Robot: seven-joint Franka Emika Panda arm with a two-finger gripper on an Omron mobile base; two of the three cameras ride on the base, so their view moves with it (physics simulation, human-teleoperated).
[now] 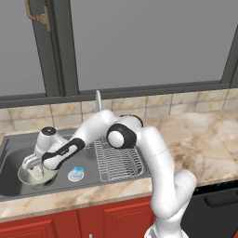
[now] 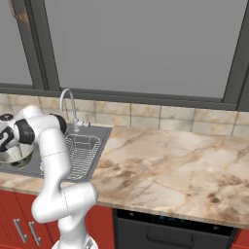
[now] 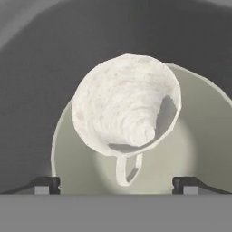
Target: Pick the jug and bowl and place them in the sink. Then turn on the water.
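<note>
- Nearest in the hand view, the tool (image 3: 116, 183) shows its two dark fingertips (image 3: 45, 185) set wide apart at the bottom edge, with nothing between them.
- Just beyond the tips, the jug (image 3: 124, 106), a small white tapered pitcher, is seen from above with its mouth open to the camera and its loop handle pointing back toward the tool.
- The jug sits inside the bowl (image 3: 199, 149), whose pale cream inside shows below and to the right of it.
- Around the bowl lies the dark grey floor and curved wall of the sink (image 3: 36, 68).
- In the left base view, the white arm reaches down and to the left from the red cabinet front, so that the tool (image 1: 32, 162) hangs just above the bowl (image 1: 36, 177) in the left part of the sink (image 1: 9, 162).
- A small blue-white round object (image 1: 76, 174) lies on the sink floor just right of the bowl.
- A wire rack (image 1: 118, 160) rests in the sink's right part, behind the arm's elbow.
- A chrome gooseneck faucet (image 2: 68, 104) stands at the back of the sink; I can make out no stream at its spout.
- The marble table (image 2: 170, 165) stretches to the right, with a tile strip and dark-framed windows behind.
- No writing, brand or label can be read anywhere.
</note>
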